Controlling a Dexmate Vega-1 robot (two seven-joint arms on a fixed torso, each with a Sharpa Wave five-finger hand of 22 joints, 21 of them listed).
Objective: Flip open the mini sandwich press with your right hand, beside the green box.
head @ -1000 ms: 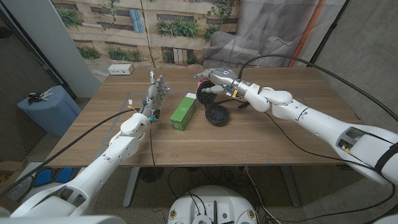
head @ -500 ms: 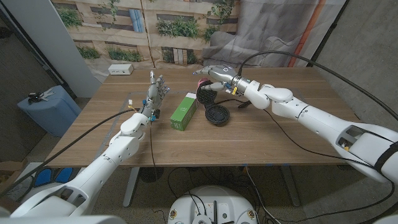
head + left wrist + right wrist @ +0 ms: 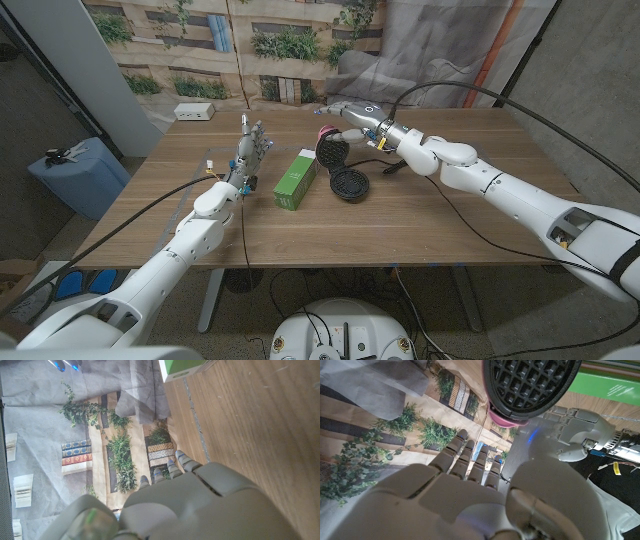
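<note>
Right hand (image 3: 345, 113) hovers over the raised lid of the press (image 3: 341, 170), fingers spread, gripping nothing. Press stands open on the desk (image 3: 450, 215), just beside the green box (image 3: 296, 177). Left hand (image 3: 250, 150) upright, fingers apart, empty.

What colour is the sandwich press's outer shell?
Pink, seen best in the right wrist view on the sandwich press.

Just left of the right hand (image 3: 345, 112) stand the opened sandwich press (image 3: 338, 167) and the green box (image 3: 296, 178), seemingly touching; bare table (image 3: 420, 225) lies open toward the robot. Left of the box the left hand (image 3: 250, 152) stands upright.
</note>
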